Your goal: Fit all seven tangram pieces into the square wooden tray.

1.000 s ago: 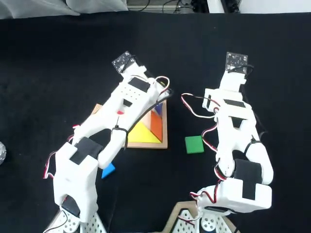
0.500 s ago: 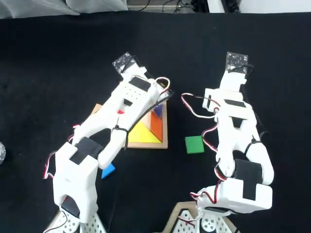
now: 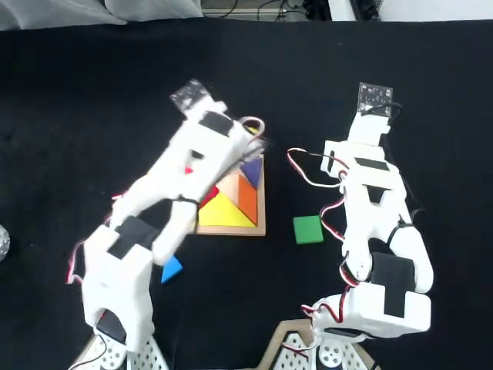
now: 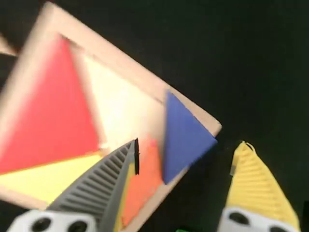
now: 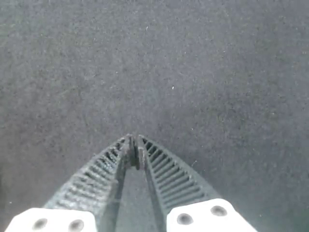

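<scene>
The square wooden tray (image 3: 259, 228) lies under my left arm, holding a red triangle (image 4: 46, 116), a yellow triangle (image 3: 219, 210) and an orange piece (image 3: 246, 196). A blue-purple triangle (image 4: 182, 135) rests at the tray's far right corner, overlapping the rim (image 4: 120, 58). My left gripper (image 4: 189, 143) hovers open just above that corner, the triangle between its fingers but not held. A green square (image 3: 308, 230) lies on the cloth right of the tray. A small blue piece (image 3: 171, 268) lies in front of the tray. My right gripper (image 5: 134, 145) is shut over bare black cloth.
Black cloth covers the table. The right arm (image 3: 373, 200) stands right of the green square. A small metallic object (image 3: 2, 243) sits at the left edge. Both arm bases are at the front edge, and pale fabric (image 3: 100, 9) lies at the back.
My left arm has swung a little to the left and back, uncovering the blue-purple triangle at the tray's corner. The right arm has not moved.
</scene>
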### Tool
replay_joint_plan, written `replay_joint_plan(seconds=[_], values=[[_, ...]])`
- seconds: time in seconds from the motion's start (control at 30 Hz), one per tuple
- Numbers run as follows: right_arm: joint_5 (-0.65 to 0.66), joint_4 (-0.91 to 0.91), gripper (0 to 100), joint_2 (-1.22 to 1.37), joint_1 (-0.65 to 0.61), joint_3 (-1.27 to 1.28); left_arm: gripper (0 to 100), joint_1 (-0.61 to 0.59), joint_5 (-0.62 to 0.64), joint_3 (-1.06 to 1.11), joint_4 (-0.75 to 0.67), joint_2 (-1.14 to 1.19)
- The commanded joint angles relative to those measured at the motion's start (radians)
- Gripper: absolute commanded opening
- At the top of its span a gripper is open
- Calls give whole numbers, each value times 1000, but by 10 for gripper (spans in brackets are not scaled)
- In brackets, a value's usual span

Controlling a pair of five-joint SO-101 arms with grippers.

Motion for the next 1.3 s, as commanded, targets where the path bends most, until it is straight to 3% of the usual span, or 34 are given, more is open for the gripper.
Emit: replay_joint_plan(seconds=[0.0, 0.13, 0.27, 0.37, 0.53, 0.67, 0.77, 0.93, 1.27], values=[[-6, -18, 11, -8, -11, -68, 313, -171, -199, -148, 261, -190], [2, -15, 11, -8, -60, -67, 313, -321, -407, -186, 423, -350], [2, 14, 11, -15, -121, -77, 314, -469, -717, -79, 413, -428], [3, 132, 11, -18, -213, -148, 314, -567, -833, 74, 347, -428], [3, 322, 11, -13, -365, -325, 314, -687, -913, 435, 46, -453], [3, 330, 11, 53, -413, -398, 313, -748, -839, 750, -264, -554], [3, 328, 11, 140, -413, -432, 313, -809, -781, 855, -393, -700], [3, 334, 11, 257, -416, -506, 313, -766, -755, 1093, -654, -830], [3, 385, 11, 291, -509, -510, 313, -762, -764, 1158, -694, -881]])
